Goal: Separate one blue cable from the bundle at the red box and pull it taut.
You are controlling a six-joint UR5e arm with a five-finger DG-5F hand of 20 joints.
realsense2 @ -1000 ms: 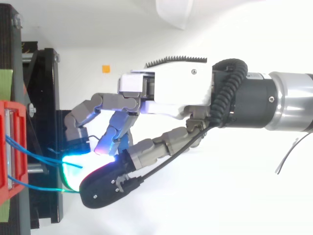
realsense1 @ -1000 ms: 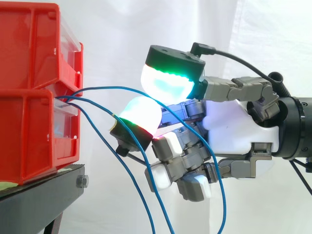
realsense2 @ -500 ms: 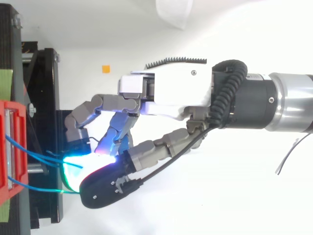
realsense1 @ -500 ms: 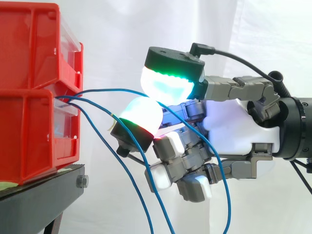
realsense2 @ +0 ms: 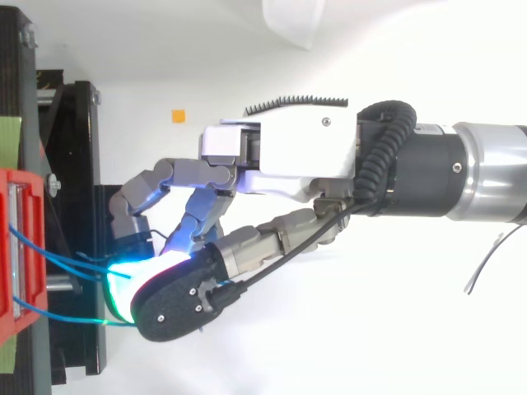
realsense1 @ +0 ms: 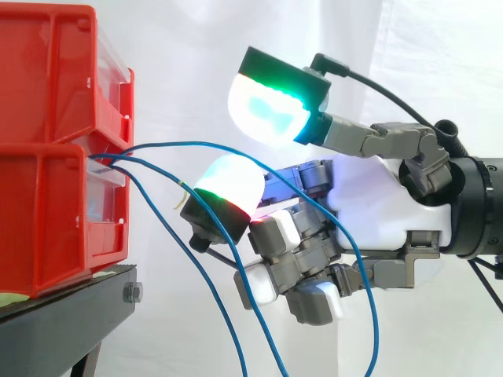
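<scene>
Hand near the red box — fingers spread, gripping nothing — so that the topmost blue cable, arching out from the box, apparently lies between them for pinching.

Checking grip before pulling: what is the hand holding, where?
Nothing pinched: on the hand, the thumb pad stands clear above the finger pad; a blue cable lies across that finger.
</scene>
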